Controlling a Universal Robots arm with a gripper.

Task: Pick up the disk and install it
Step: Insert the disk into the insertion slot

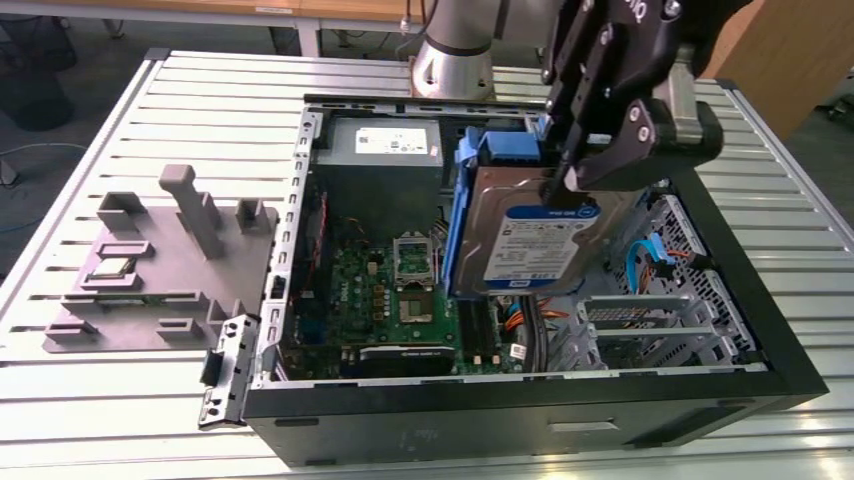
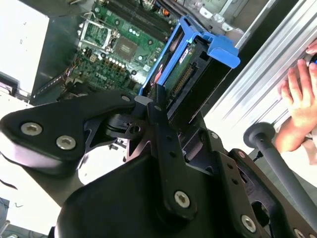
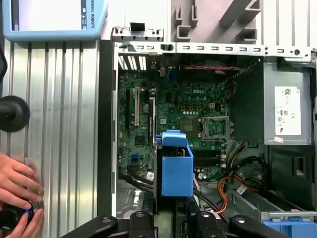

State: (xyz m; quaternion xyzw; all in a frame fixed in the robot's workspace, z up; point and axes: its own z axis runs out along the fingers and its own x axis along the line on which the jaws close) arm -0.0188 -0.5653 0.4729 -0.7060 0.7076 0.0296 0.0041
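The disk is a silver hard drive with a blue-and-white label and blue side rails. It hangs on edge, tilted, over the open computer case, above the motherboard's right side in the exterior view. My black gripper is shut on the disk's upper end. In the second wrist view the disk juts out past a dark finger, its connector edge and blue rail showing. In the first wrist view the disk's blue rail stands over the motherboard.
Inside the case are a green motherboard, a grey power-supply box and a metal drive cage. A grey fixture lies on the slatted table at the exterior view's left. A person's hand rests beside the case.
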